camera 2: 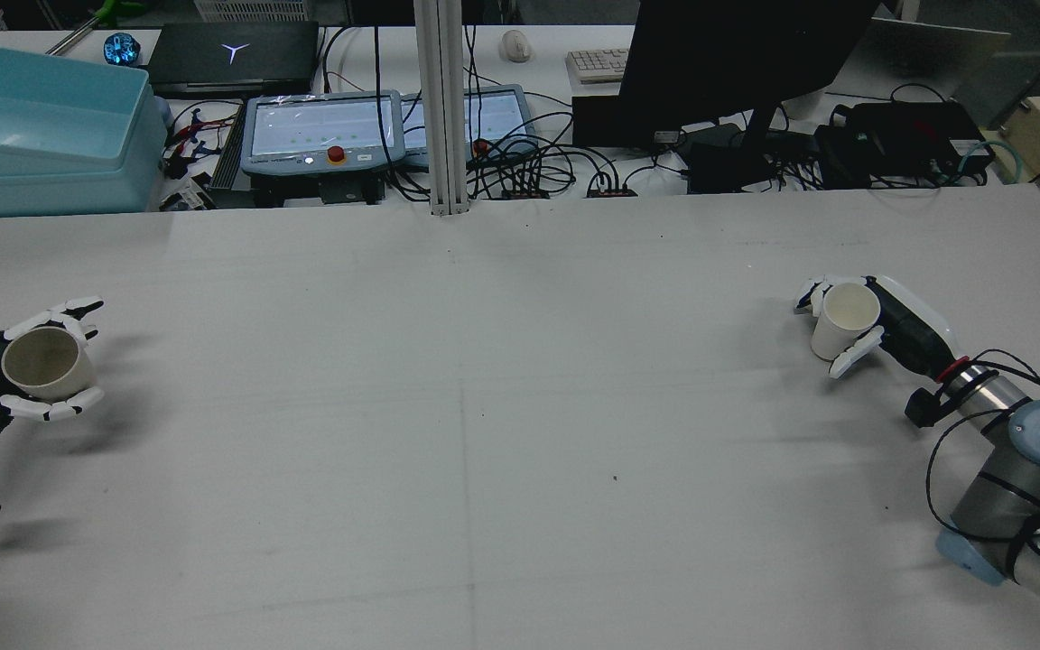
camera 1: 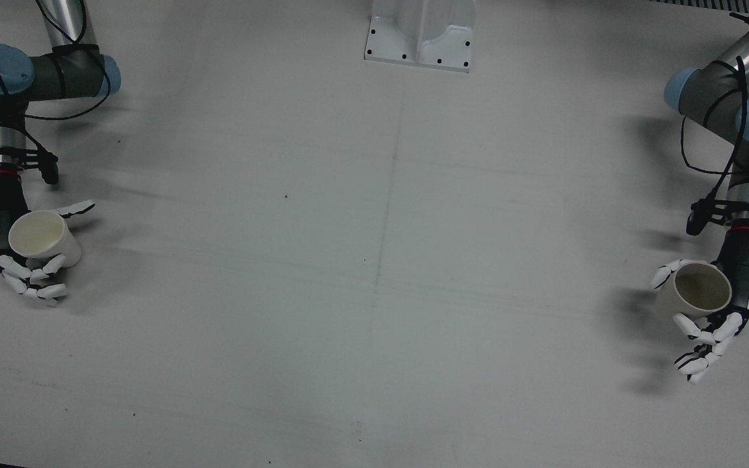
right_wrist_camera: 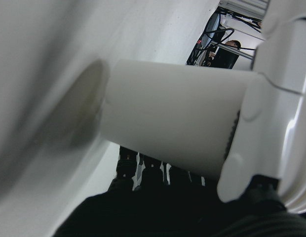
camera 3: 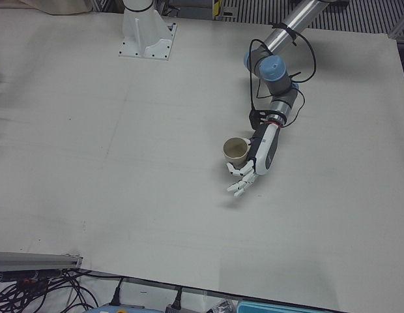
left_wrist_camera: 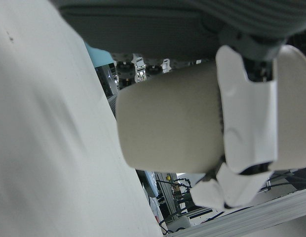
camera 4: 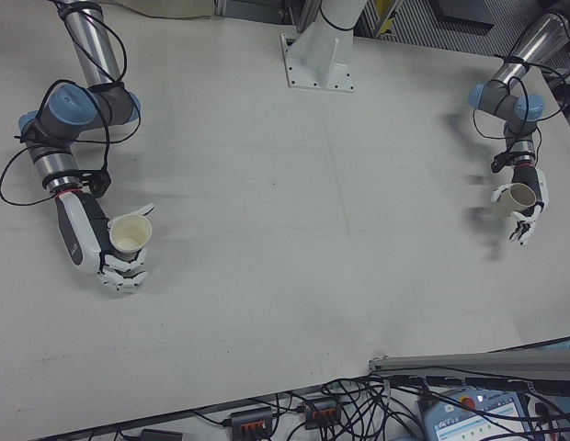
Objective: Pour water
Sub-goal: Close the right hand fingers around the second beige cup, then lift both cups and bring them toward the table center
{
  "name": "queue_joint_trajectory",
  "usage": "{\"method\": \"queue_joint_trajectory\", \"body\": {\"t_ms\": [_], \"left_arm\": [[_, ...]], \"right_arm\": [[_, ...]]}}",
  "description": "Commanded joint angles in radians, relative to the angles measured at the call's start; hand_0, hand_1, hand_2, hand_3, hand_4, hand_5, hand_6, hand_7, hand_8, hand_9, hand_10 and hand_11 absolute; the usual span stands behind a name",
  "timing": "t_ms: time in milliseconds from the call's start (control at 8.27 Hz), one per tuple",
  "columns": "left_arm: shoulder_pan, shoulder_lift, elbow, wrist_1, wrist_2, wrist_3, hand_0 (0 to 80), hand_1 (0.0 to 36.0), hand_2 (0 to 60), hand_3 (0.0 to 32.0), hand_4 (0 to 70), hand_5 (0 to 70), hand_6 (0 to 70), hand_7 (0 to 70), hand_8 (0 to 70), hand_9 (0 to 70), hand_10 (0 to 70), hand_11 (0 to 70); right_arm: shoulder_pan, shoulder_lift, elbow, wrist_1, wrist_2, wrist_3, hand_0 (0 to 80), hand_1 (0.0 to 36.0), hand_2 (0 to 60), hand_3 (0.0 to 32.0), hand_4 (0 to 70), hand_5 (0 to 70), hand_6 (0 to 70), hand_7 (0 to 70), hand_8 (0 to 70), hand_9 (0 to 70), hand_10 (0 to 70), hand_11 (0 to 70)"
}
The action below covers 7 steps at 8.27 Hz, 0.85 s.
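Between curled fingers (camera 1: 706, 335): cup (camera 1: 696, 294), left hand (camera 1: 732, 305).

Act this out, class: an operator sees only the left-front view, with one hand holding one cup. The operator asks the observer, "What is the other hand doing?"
Observer: The right hand is at the opposite side of the table, holding the right cup.
Operator: Is that cup tipped?
Observer: No. In the front view its mouth faces up, as with the left cup. I cannot tell whether either holds water.
Operator: Is my cup resting on the table?
Observer: The left hand view shows background between its base and the table, so the left hand appears to hold it clear.
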Motion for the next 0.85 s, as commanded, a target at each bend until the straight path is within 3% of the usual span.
{"method": "queue_joint_trajectory", "body": {"t_ms": [0,121,363,605,726], "left_arm": [[0.008,-0.01,-0.113,0.112,0.005,0.002,60.3,35.2,60.0,0.0,69.5,70.0,14.9,20.6,12.6,10.5,12.5,20.0],[0.014,-0.033,-0.139,0.155,0.007,0.003,60.6,35.5,60.0,0.0,68.7,70.0,14.9,20.8,12.6,10.4,12.7,20.2],[0.027,-0.14,-0.141,0.237,0.008,0.012,61.4,36.0,60.0,0.0,70.0,70.0,15.3,20.9,12.7,10.5,12.7,20.3],[0.115,-0.233,-0.129,0.307,0.005,0.032,61.7,36.0,60.0,0.0,69.5,70.0,15.3,20.9,12.7,10.5,12.7,20.4],[0.119,-0.291,-0.112,0.32,0.007,0.084,61.7,36.0,60.0,0.0,70.0,70.0,15.7,21.1,12.9,10.7,12.9,20.6]], "right_arm": [[0.027,-0.085,0.171,-0.08,0.014,0.063,63.8,8.0,0.0,0.0,70.0,65.2,39.9,48.2,37.7,42.2,21.9,31.3],[0.052,-0.086,0.196,-0.105,0.012,0.105,64.0,9.4,0.0,0.0,70.0,66.6,43.5,50.2,38.3,43.1,21.7,31.2],[0.096,-0.122,0.338,-0.182,0.008,0.128,65.9,11.0,0.0,0.0,70.0,66.9,43.9,50.1,38.1,42.8,21.3,30.8],[0.153,-0.128,0.522,-0.357,-0.001,0.128,68.3,12.1,0.0,0.0,70.0,68.3,46.1,51.1,38.7,43.1,21.6,31.3],[0.164,-0.119,0.602,-0.468,-0.003,0.127,70.2,13.0,0.1,0.0,70.0,68.8,46.6,50.7,38.5,42.5,21.2,30.9]]}}
